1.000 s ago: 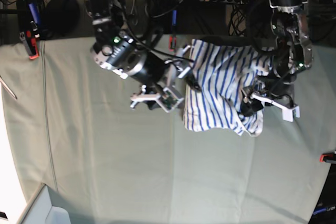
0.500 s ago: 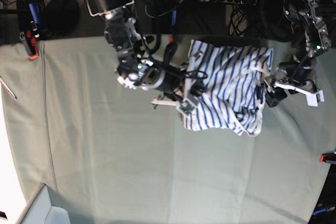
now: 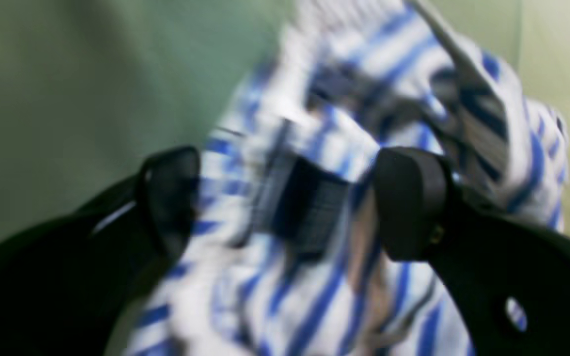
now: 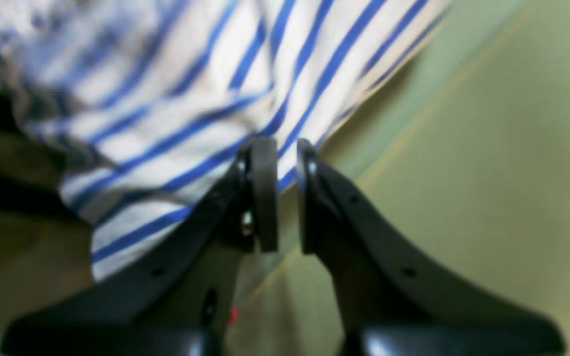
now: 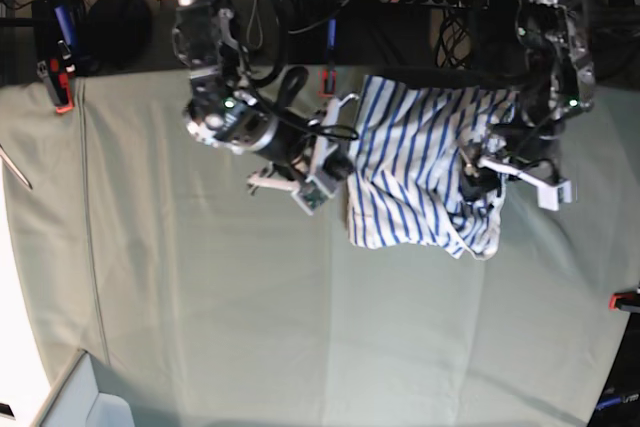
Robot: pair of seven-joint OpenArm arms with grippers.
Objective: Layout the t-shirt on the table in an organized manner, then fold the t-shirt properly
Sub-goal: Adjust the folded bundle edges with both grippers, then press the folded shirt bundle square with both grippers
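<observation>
**Right gripper pinching shirt edge; layout step in hand**

Right gripper [image 4: 282,195] is pinching the side edge of the t-shirt [image 5: 425,172], its pads nearly pressed together with striped cloth drawn between them. You are seeing this best in the right wrist view, though that view is blurred. Left gripper [image 3: 285,202] is standing spread wide over the opposite side of the garment, with bunched fabric lying between its fingers but not clamped.

The t-shirt is lying crumpled near the far edge of the table [image 5: 200,327], rumpled rather than flat, with the two grippers sitting at either side of it.

In my judgement you are working the layout step; folding is not yet begun. The next move is calling for the left gripper to close on its own edge, so both sides can be drawn apart and the cloth spread flat. Watch that the right pinch is taking a single layer, not a doubled fold.
</observation>
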